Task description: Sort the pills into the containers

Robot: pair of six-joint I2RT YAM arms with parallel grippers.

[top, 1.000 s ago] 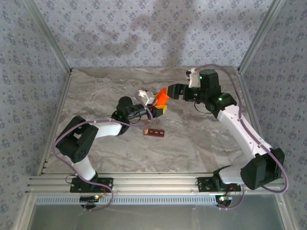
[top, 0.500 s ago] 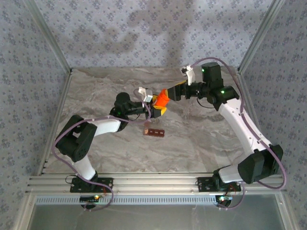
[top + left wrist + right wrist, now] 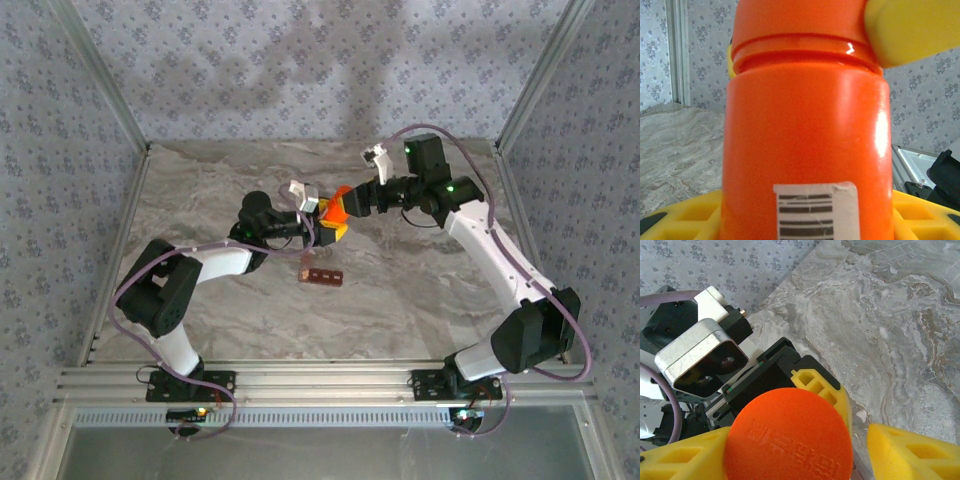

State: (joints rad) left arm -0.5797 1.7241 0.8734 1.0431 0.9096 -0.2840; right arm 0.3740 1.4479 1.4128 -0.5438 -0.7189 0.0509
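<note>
Marble top (image 3: 200,190); left gripper (image 3: 333,229) clamps orange bottle (image 3: 337,208), right gripper (image 3: 352,197) astride cap (image 3: 787,437), seemingly unclamped; rigid, slick, grip cap rim; containers (image 3: 322,276) at 6 o'clock

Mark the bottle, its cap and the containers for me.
bottle (image 3: 805,150): left wrist view, middle of its orange body.
cap (image 3: 787,440): right wrist view, centre of its top face.
containers (image 3: 323,275): top external view, middle of the dark strip.
</note>
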